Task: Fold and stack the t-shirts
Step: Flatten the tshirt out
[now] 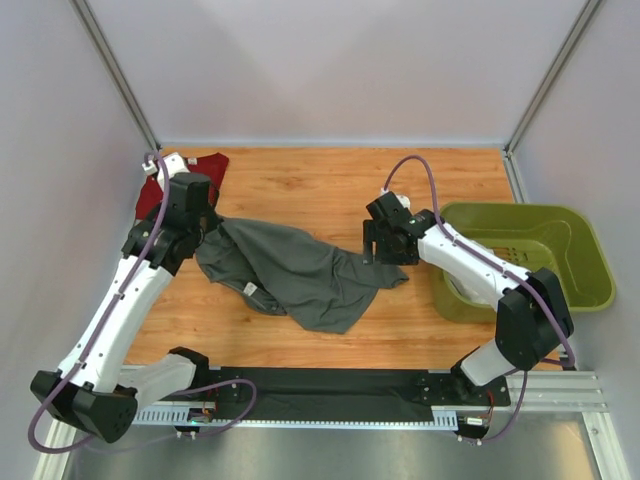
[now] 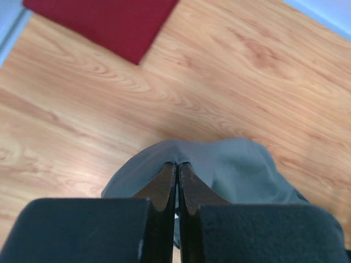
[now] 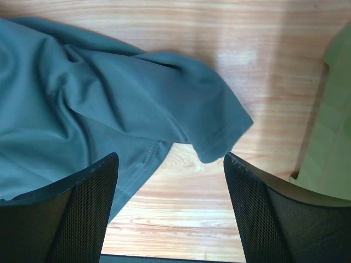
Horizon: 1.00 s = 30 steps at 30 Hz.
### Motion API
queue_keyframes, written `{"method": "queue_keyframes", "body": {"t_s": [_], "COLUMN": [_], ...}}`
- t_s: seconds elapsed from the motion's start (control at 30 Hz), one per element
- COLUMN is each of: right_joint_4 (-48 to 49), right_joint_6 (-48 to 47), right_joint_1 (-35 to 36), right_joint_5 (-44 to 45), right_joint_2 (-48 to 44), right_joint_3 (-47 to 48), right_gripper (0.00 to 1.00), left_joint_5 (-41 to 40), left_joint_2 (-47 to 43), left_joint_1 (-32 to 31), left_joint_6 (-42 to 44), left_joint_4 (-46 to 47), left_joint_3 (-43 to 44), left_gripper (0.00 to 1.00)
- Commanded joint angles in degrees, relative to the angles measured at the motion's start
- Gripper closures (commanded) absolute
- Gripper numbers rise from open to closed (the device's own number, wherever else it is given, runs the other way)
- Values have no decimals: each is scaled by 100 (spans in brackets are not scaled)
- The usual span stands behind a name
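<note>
A dark grey t-shirt (image 1: 295,275) lies crumpled across the middle of the wooden table, its white neck label (image 1: 250,290) showing near the front. My left gripper (image 1: 205,225) is shut on the shirt's left edge; in the left wrist view the fingers (image 2: 164,189) pinch grey cloth (image 2: 236,170) well above the table. My right gripper (image 1: 385,250) is open over the shirt's right end. In the right wrist view the grey sleeve (image 3: 216,137) lies below the spread fingers (image 3: 90,208), which do not touch it. A folded dark red t-shirt (image 1: 205,168) lies at the back left corner, also in the left wrist view (image 2: 104,22).
An olive-green plastic basket (image 1: 560,265) stands at the right edge of the table, close beside the right arm; its wall shows in the right wrist view (image 3: 329,153). Grey walls enclose the table on three sides. A black rail (image 1: 330,385) runs along the front edge.
</note>
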Motion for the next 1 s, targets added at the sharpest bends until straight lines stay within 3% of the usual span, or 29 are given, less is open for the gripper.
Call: {"method": "queue_keyframes", "body": {"t_s": [0.0, 0.33, 0.6, 0.73, 0.83, 0.97], "right_joint_4": [-271, 80, 765, 783, 740, 538], "right_joint_6": [493, 617, 494, 415, 379, 300], "right_joint_1": [-5, -49, -49, -40, -40, -49], "right_joint_5": [385, -194, -547, -538, -511, -362], "right_joint_2": [-19, 131, 350, 666, 807, 852], "right_joint_3": [-14, -471, -498, -270, -164, -15], "right_gripper": [21, 22, 32, 45, 48, 75], "left_joint_5": [-286, -295, -58, -57, -75, -84], "left_joint_2": [-273, -581, -476, -397, -318, -265], "left_joint_1": [328, 1048, 1102, 1102, 1119, 1137], "left_joint_6": [-32, 143, 205, 319, 328, 337], "left_joint_4": [-209, -482, -394, -342, -368, -350], "left_joint_3": [-95, -359, -438, -368, -315, -254], "left_gripper": [100, 100, 100, 100, 100, 100]}}
